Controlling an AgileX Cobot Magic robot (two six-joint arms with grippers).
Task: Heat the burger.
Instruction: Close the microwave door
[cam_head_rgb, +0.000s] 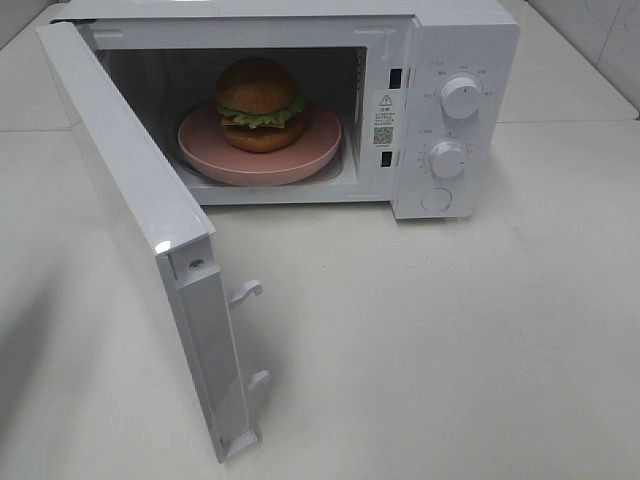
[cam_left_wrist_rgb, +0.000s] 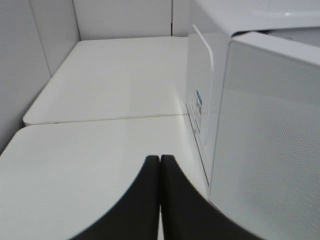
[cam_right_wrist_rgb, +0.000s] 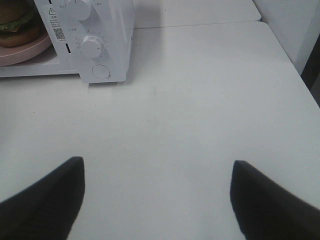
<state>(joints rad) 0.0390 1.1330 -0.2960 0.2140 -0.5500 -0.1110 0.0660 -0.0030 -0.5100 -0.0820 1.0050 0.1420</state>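
The burger (cam_head_rgb: 260, 104), with a golden-brown bun and green lettuce frill, sits on a pink plate (cam_head_rgb: 215, 160) inside the white microwave (cam_head_rgb: 455, 40). The microwave door (cam_head_rgb: 140, 215) stands wide open toward the front left. Neither gripper shows in the exterior high view. In the left wrist view my left gripper (cam_left_wrist_rgb: 159, 161) is shut with nothing between its fingers, just beside the outer face of the open door (cam_left_wrist_rgb: 270, 145). In the right wrist view my right gripper (cam_right_wrist_rgb: 157, 167) is open and empty over the table, with the burger (cam_right_wrist_rgb: 17, 22) and control panel far ahead.
Two white knobs (cam_head_rgb: 461, 96) (cam_head_rgb: 447, 158) and a round button (cam_head_rgb: 437, 199) are on the microwave's right panel. Two latch hooks (cam_head_rgb: 247, 291) stick out from the door's edge. The white table (cam_head_rgb: 430, 340) spreads in front; tiled walls rise behind.
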